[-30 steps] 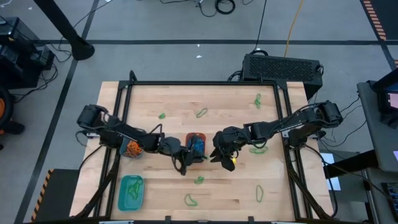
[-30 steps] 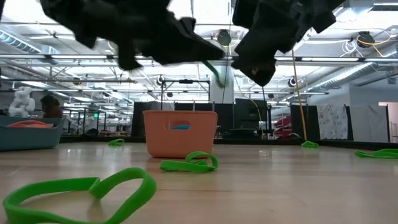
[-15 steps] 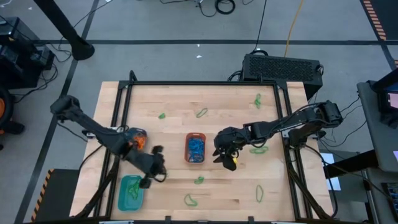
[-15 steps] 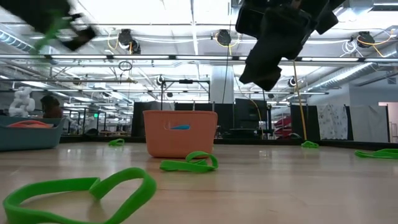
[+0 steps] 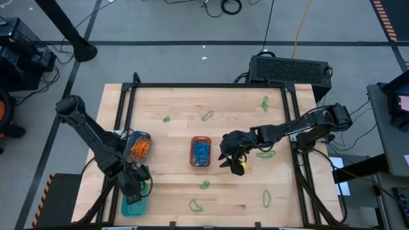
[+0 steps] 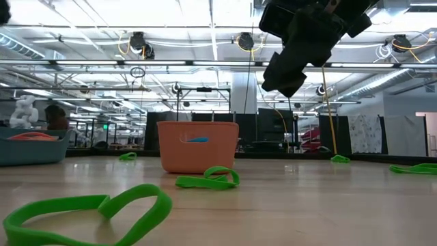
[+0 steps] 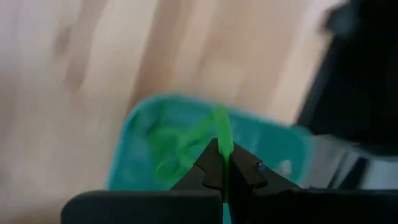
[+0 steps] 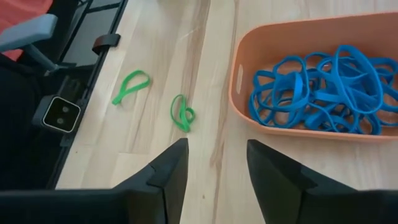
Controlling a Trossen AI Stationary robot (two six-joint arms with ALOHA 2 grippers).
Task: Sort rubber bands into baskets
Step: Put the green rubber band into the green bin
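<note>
My left gripper hangs over the teal basket at the table's near left, shut on a green rubber band. More green bands lie inside that basket. My right gripper stands open with nothing between its fingers, just right of the orange basket, which holds blue bands. The blue-grey basket holds orange bands. Loose green bands lie flat on the table. My left gripper pinches the green band between its two shut fingertips, and a short length of band sticks out past them. The fingers point steeply down from above. The band is lifted clear, above the teal basket's inside.
Green bands lie scattered at the far side, far right, right and near edge. Two lie beyond my right gripper, by the table's frame rail. A black box stands behind the table's far right corner.
My left gripper has swung from beside the orange basket toward the table's near left corner, rolling as it went. It has kept the green band and now stands over the teal basket.
</note>
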